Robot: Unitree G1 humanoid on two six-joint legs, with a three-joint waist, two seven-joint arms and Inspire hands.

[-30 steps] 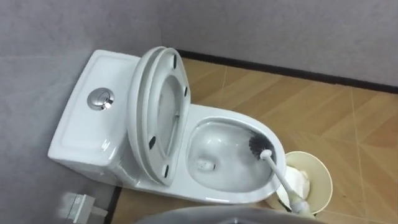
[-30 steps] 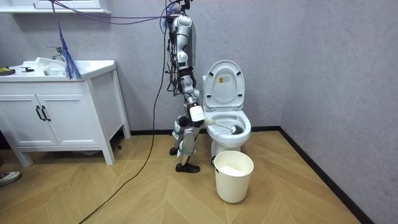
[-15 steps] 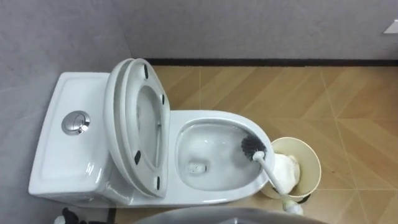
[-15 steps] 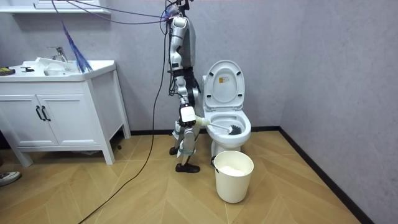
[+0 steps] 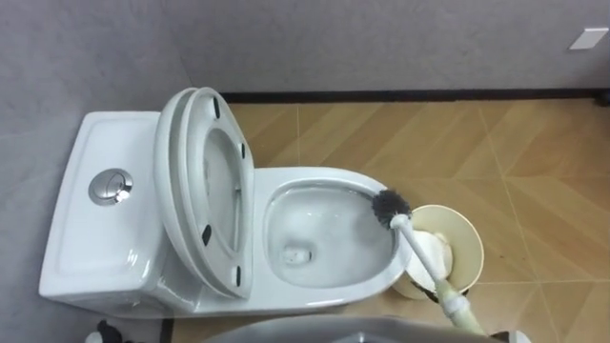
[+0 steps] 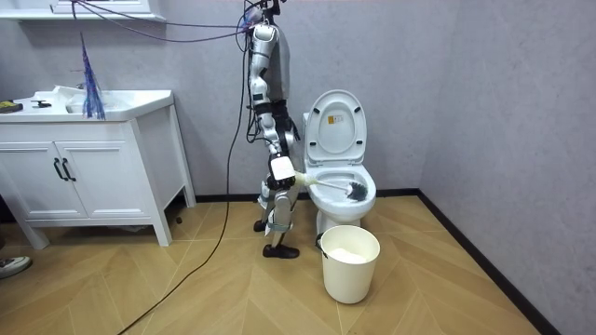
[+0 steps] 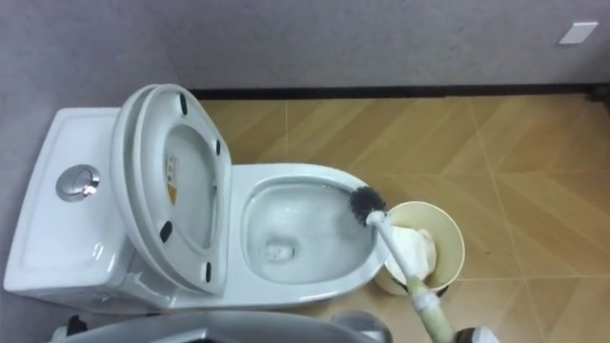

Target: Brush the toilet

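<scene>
— What is held, and how?

— The toilet brush [image 5: 422, 257] is gripped by the right hand [image 6: 282, 175]. In the room view the hand is seen closed round the end of the handle.

— Where is the brush set from the hand?

— The handle is run forward and to the left of the hand. It is passed above the bucket [image 5: 465, 238], which is stood just ahead of the hand, beside the bowl [image 5: 319, 233]. The dark brush head [image 5: 388, 207] is found at the end farthest from the hand, at the bowl's front rim. Whether the rim is touched cannot be told.

— What is changed from a second ago?

— The head was then seen lower, against the bowl's inner wall, and half a second ago it was still inside. It has since been raised to the rim. The whole eye view has also been shifted, so the toilet's apparent turn is owed to the camera.

— And what is unchanged?

— The lid and seat [image 5: 205, 191] are kept raised against the tank [image 5: 95, 229], well to the left of the hand. The bucket is left where it was.
</scene>
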